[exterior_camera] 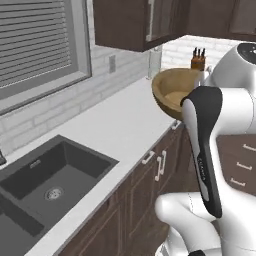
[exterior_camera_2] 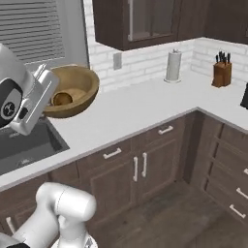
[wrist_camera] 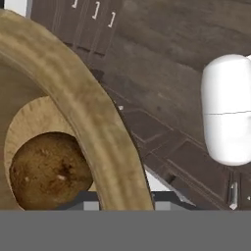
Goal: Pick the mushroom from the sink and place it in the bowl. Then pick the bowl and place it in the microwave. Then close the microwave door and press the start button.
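You are carrying the bowl [exterior_camera_2: 72, 89] clear of the counter [exterior_camera_2: 145, 104], tilted toward the arm, with the mushroom [exterior_camera_2: 62, 99] sitting inside on its floor. In the hand view the bowl's rim [wrist_camera: 98, 127] is running straight down between the gripper [wrist_camera: 125, 202] fingers, so the claw looks clamped on the rim, one finger inside and one outside.

As you are moving toward the microwave, try leveling the bowl and keeping the swing slow; a one-sided rim pinch could let it pivot, and the mushroom could roll out.

The bowl is wide, light-brown wood with smooth curved sides. The mushroom is a small mottled brown ball. Behind, the dark sink [exterior_camera: 55, 175] is lying empty.
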### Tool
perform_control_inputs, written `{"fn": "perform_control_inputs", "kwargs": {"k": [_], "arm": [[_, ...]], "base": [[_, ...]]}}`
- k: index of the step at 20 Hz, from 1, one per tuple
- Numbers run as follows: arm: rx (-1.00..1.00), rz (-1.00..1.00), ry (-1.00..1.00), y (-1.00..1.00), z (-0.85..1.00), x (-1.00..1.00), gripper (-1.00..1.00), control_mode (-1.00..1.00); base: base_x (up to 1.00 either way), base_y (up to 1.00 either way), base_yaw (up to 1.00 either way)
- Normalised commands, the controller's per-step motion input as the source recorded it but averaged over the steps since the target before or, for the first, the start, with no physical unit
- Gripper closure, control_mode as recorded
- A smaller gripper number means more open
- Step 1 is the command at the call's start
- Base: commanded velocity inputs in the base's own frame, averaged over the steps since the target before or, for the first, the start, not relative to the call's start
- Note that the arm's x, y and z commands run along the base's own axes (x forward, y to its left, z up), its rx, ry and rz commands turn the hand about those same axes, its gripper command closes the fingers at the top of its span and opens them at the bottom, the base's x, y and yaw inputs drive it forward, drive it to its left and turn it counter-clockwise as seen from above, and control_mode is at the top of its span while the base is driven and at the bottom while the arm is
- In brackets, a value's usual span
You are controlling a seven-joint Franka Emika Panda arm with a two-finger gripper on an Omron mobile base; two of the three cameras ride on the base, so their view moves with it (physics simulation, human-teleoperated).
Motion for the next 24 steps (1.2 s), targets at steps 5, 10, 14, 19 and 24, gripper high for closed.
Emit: {"fn": "perform_control_inputs", "kwargs": {"k": [5, 10, 14, 19, 24], "arm": [[0.0, 0.0, 0.0, 0.0, 0.0, 0.0, 1.0, 1.0], [0.0, 0.0, 0.0, 0.0, 0.0, 0.0, 1.0, 1.0], [0.0, 0.0, 0.0, 0.0, 0.0, 0.0, 1.0, 1.0], [0.0, 0.0, 0.0, 0.0, 0.0, 0.0, 1.0, 1.0], [0.0, 0.0, 0.0, 0.0, 0.0, 0.0, 1.0, 1.0]], "base": [[-0.25, -0.44, -0.72], [-0.26, -0.42, -0.69], [-0.14, -0.4, -0.67], [-0.1, -0.42, -0.68], [-0.1, -0.42, -0.72]]}}
